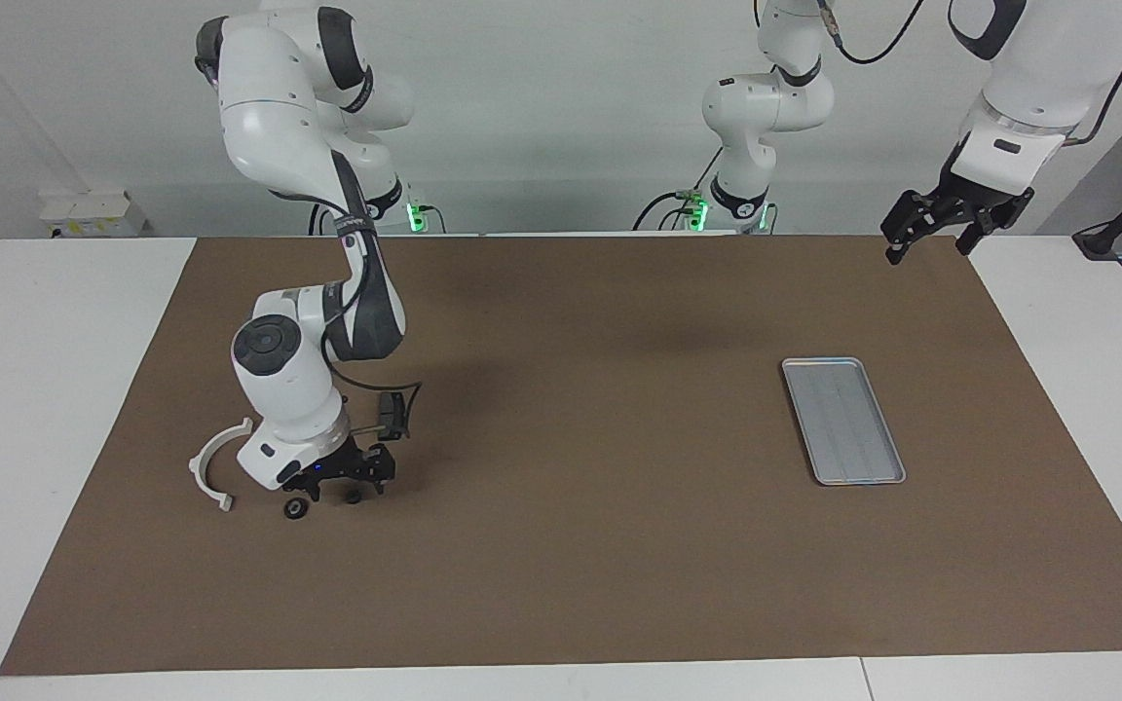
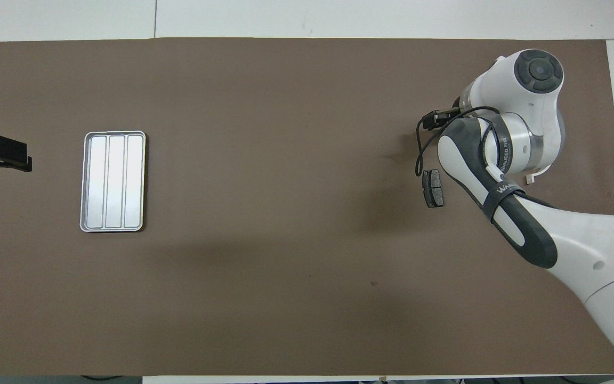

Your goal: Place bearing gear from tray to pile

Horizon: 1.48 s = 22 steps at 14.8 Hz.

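While the right gripper [image 1: 342, 484] hangs low over the pile at the right arm's end of the mat, we read this as the drop-off: the tray [image 1: 843, 421] lies bare at the left arm's end, nothing on its ridged floor. A small dark round part, which we take to be the bearing gear [image 1: 296, 509], sits on the mat just beside the gripper's tips and next to the white arc bracket [image 1: 215, 462]. It looks set down, apart from the fingers. Those fingers are spread. From overhead the right arm hides the gear and nearly all of the bracket, leaving one brake pad [image 2: 434, 188] showing. The second pad we cannot find. The left gripper [image 1: 936, 234] waits raised, fingers spread and holding nothing, over the mat's short edge nearest its base.
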Each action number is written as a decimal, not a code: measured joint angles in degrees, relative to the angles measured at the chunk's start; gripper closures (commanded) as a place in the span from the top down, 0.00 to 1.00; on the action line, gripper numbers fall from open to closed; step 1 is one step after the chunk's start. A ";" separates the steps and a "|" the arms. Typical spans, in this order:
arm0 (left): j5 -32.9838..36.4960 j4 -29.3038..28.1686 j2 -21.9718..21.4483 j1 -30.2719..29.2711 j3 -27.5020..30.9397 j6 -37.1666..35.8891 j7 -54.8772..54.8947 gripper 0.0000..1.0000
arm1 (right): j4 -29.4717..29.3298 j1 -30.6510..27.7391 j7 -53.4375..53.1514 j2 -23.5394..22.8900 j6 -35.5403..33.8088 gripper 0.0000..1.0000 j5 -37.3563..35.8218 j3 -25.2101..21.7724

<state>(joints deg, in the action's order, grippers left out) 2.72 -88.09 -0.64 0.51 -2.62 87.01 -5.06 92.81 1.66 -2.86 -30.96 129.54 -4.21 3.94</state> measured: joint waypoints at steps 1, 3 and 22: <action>0.00 0.00 0.00 0.02 -0.11 0.00 0.00 1.00 | 0.00 -0.24 0.00 0.45 -0.01 1.00 0.00 -0.01; 0.00 0.00 -0.01 0.03 -0.21 0.01 0.00 1.00 | 0.00 -1.22 0.00 1.43 -0.26 1.00 0.00 -0.01; -0.01 -0.03 -0.05 0.06 -0.22 0.29 0.02 1.00 | -0.91 -4.31 -0.02 38.66 -46.55 1.00 2.92 0.38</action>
<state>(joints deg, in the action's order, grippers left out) 2.71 -88.11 -0.69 0.57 -2.84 87.30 -5.04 91.91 -2.65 -2.89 7.70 82.99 -1.29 4.32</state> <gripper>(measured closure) 0.000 0.000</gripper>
